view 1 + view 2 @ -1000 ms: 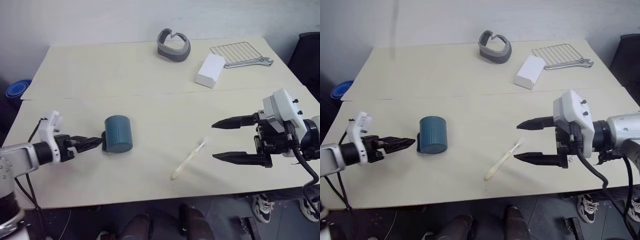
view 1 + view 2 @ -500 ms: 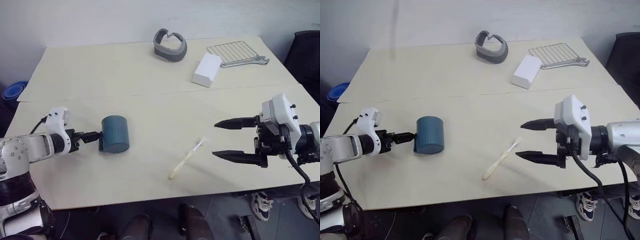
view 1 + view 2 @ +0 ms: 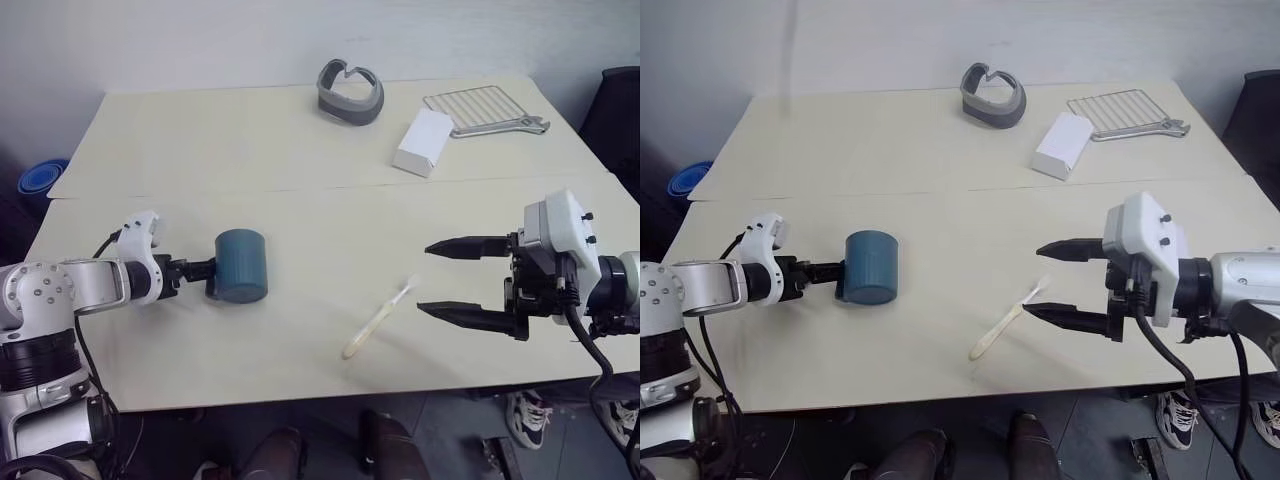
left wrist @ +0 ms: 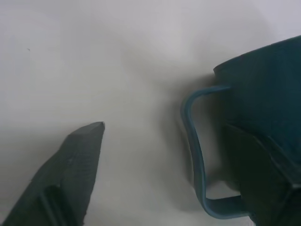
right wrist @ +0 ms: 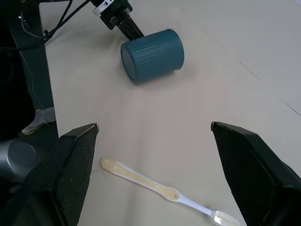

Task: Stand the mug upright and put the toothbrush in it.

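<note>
Reaching in at the mug's handle side, the left gripper [image 3: 200, 268] has its jaws spread: in the left wrist view one finger [image 4: 77, 160] sits out on bare table and the other is right against the mug's wall, with the thin handle loop between them. Nothing is pinched yet as far as I can tell.

The mug [image 3: 240, 266] is on its side near the left end of the table [image 3: 300, 150]. It looks rigid and light, with a ribbed surface, so I'd guess it rolls or skids if nudged. Best bet is probably clamping the handle or the rim wall, then tipping it up.

The right gripper [image 3: 452, 278] hangs wide open and empty beside the toothbrush [image 3: 380, 318], which lies flat mid-table, well apart from the mug. It's slim and stiff and sits low, so it's fiddly; pinching mid-handle seems right.
</note>
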`<state>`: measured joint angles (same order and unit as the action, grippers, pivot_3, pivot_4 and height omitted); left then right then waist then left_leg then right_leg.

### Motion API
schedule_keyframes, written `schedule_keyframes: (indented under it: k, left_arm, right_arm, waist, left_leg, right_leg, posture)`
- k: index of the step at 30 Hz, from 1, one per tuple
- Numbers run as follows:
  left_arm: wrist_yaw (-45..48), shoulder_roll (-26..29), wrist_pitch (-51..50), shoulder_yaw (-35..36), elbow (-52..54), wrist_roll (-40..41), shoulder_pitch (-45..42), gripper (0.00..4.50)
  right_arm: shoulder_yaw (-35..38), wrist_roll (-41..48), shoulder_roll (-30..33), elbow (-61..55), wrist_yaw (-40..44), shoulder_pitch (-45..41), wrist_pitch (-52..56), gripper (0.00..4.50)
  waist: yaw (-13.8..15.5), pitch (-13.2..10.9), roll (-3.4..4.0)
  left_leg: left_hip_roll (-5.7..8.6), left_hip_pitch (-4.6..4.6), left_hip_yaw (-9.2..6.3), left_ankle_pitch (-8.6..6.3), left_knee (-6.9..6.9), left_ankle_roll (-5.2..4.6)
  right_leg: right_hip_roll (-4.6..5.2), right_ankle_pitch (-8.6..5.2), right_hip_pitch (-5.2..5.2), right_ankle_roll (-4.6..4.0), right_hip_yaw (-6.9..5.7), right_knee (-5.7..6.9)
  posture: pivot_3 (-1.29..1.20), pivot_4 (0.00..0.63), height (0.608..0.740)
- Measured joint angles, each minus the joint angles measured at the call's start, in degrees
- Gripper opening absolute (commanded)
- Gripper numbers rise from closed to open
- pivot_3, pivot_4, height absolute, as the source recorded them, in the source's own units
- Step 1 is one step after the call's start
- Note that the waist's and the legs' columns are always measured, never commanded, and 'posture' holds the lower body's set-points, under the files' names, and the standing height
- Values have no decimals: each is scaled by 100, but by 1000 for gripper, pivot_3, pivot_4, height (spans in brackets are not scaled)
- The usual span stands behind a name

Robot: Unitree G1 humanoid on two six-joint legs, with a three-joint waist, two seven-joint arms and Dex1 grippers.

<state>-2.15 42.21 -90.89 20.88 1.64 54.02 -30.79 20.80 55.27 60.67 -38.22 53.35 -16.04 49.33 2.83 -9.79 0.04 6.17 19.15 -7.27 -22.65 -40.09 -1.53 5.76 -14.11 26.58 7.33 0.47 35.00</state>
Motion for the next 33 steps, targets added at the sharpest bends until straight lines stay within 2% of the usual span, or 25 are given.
schedule_keyframes:
  k: [4, 9, 17, 24, 30, 33]
  left_arm:
    - [104, 480, 17, -659, -38, 325, -22, 2155]
    - [146, 558, 16, -1072, -210, 423, -247, 2155]
    - [152, 225, 12, -1240, -434, 376, -498, 2155]
    - [187, 79, 13, -1224, -618, 210, -587, 23]
    - [375, -326, 171, -1076, -548, -129, -676, 23]
    - [975, -458, 805, -1382, -169, -313, -677, 0]
  right_arm:
    - [-17, 60, 1, 1, -105, -137, 0, 4013]
    - [-32, 168, 0, -6, -287, -190, 1, 4013]
    - [-15, 324, 8, -74, -409, -65, 6, 4013]
    - [46, 442, 107, -88, -412, 44, 10, 4013]
    - [206, 453, 110, -105, -515, 243, 9, 4013]
    - [413, 612, 69, -105, -756, 495, 109, 4489]
  waist:
    - [2, 3, 6]
    - [28, 18, 31]
    - [50, 45, 74]
    - [46, 50, 82]
    - [100, 48, 79]
    - [110, 27, 38]
  left_leg:
    - [1, -2, 1, 0, 0, 0]
    - [7, -2, 0, 1, 0, -3]
    - [12, -9, 0, 5, 0, -5]
    - [12, -10, 1, 5, 0, -6]
    - [13, -6, 0, 6, -3, -6]
    - [0, 6, -3, 4, -3, -1]
  right_leg:
    - [1, 0, -1, 0, 1, -1]
    - [0, 0, -3, 0, 0, -3]
    - [3, 0, -8, 0, 2, -9]
    - [2, 0, -8, 0, 2, -10]
    - [3, 0, -8, 0, 0, -13]
    - [4, 0, -1, 0, -3, -6]
  posture:
    - [0, 150, 740]
    - [0, 150, 740]
    - [0, 150, 740]
    - [0, 150, 740]
    - [0, 150, 740]
    - [0, 150, 740]
